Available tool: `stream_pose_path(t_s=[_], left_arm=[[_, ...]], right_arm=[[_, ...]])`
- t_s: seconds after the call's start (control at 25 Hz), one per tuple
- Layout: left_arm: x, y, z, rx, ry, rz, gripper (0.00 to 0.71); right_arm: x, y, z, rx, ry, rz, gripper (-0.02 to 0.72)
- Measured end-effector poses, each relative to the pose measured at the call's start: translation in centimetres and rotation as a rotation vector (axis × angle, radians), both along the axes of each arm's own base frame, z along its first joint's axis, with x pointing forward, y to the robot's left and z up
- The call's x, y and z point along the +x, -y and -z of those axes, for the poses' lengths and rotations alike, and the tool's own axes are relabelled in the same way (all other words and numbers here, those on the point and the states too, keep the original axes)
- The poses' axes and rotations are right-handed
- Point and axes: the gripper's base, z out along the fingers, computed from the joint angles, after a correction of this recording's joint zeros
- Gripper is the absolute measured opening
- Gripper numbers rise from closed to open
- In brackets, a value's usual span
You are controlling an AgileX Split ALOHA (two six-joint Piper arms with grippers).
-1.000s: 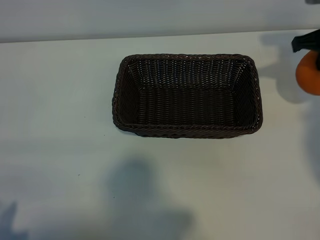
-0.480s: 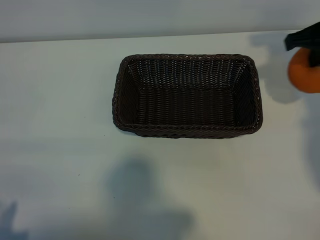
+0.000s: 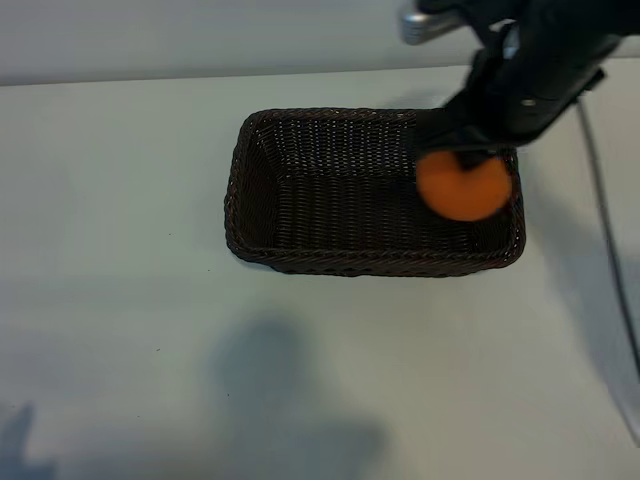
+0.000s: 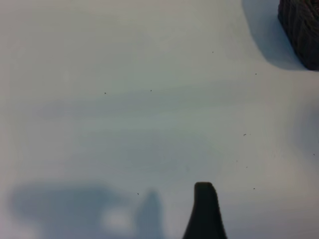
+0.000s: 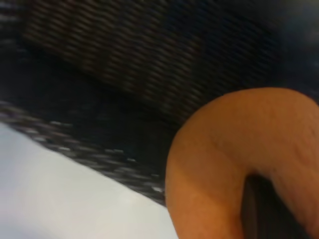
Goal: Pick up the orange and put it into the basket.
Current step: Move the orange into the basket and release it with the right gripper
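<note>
Right claw (image 3: 463, 160) clamps the orange (image 3: 463, 187), held in air over the wicker basket (image 3: 300, 262) near its right end, above the rim. Left claw (image 4: 204, 211) gapes wide w/ nothing in it, over bare table (image 3: 120, 300) off the basket's corner.

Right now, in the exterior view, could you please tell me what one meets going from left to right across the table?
Bare white table → dark-brown woven wicker basket → round bright-orange fruit held over the basket's right end by the right arm's black gripper → bare table again.
</note>
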Motion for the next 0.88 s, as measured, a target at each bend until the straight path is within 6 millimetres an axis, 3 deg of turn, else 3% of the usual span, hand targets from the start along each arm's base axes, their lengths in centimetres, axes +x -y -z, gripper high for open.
stream_pose_path(t_s=[0.28,0.88], left_arm=[[0.0,0.0,0.0,0.001,0.000,0.001,0.552],[0.0,0.0,0.0,0.001,0.000,0.001,0.552]], right_arm=[[2.5,-3.0,1.0,-0.006,-0.015,-0.043,0.086],[6.5,-5.0,10.7,-0.067,-0.131,-0.044,0.084]])
